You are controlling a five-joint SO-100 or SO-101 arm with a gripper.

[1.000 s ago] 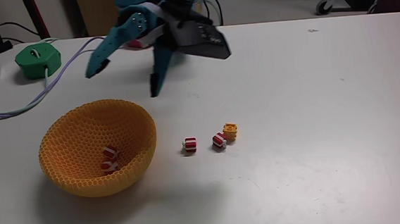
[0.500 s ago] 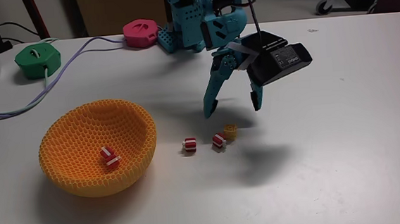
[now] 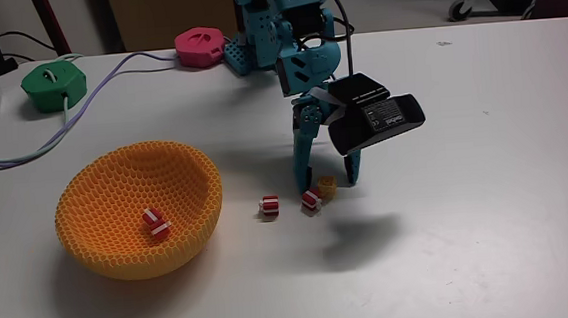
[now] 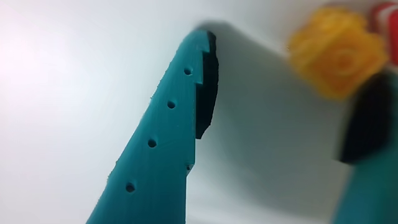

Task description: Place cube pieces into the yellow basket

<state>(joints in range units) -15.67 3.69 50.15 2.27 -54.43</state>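
Yellow basket (image 3: 138, 222) stands on the white table (image 3: 465, 166) at the left of the fixed view, with two red-and-white cubes (image 3: 155, 222) inside. The teal gripper (image 3: 324, 185) reaches down with jaws apart on both sides of the yellow-orange cube (image 3: 327, 187), holding nothing. Two striped cubes (image 3: 269, 206) (image 3: 310, 199) lie just left of it.

From the wrist view, the yellow-orange cube (image 4: 339, 52) is blurred, between the open jaws, close to the right finger (image 4: 367, 124).

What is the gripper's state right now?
Gripper: open, jaws spread around the yellow-orange cube, holding nothing yet.
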